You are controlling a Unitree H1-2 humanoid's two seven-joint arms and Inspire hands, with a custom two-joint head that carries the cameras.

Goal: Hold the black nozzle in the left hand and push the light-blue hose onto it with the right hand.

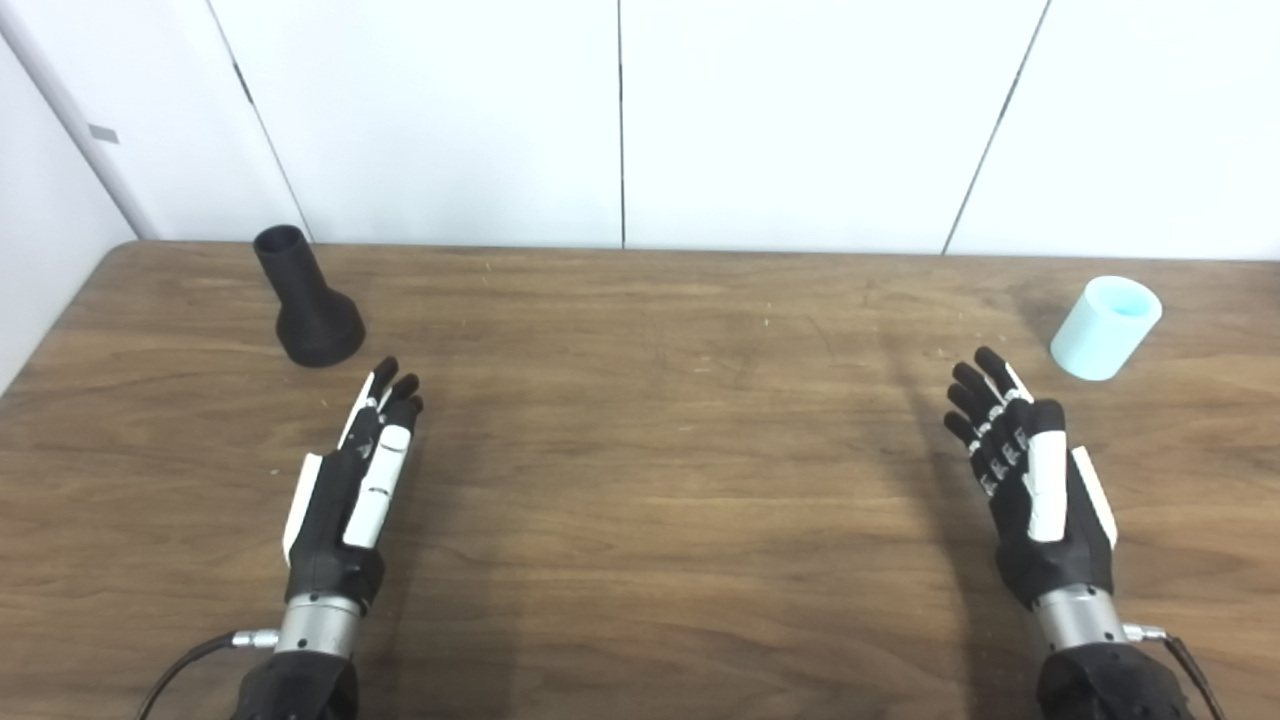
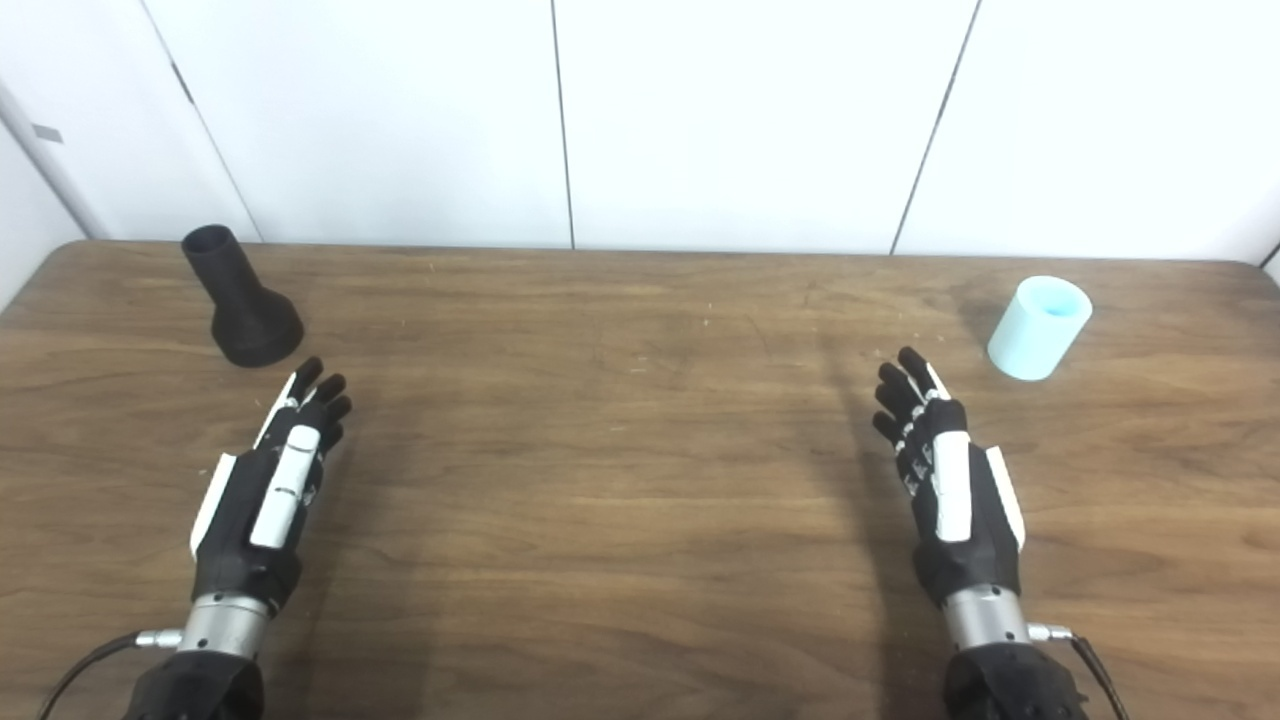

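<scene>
The black nozzle (image 1: 308,300) stands upright on its wide base at the table's far left, narrow mouth up. My left hand (image 1: 358,480) hovers just in front of it, open, fingers stretched toward it, holding nothing. The light-blue hose piece (image 1: 1105,327), a short tube, stands upright at the far right. My right hand (image 1: 1030,470) is open too, palm turned inward, a short way in front and left of the hose, apart from it.
The brown wooden table (image 1: 640,420) spreads wide between the two hands. White wall panels (image 1: 620,120) rise right behind its far edge. A cable (image 1: 185,660) leaves the left wrist at the bottom.
</scene>
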